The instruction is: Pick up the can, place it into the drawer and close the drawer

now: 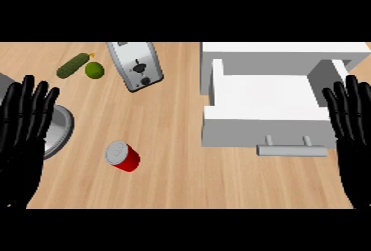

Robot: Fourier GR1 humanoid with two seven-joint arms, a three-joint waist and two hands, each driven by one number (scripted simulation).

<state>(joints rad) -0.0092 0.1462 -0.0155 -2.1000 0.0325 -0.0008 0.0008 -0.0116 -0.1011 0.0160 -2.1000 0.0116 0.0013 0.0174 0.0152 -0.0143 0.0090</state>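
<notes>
Standing on the worktop (181,181), the red can (124,155) is untouched; the drawer (264,105) is open; the left robot hand (25,127) and right robot hand (351,120) are held wide.

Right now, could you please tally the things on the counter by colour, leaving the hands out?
Green: 2, the cucumber and the lime
Red: 1, the can
Silver or grey: 2, the toaster and the round pan partly behind the left hand
White: 1, the open drawer
Total: 6
</notes>
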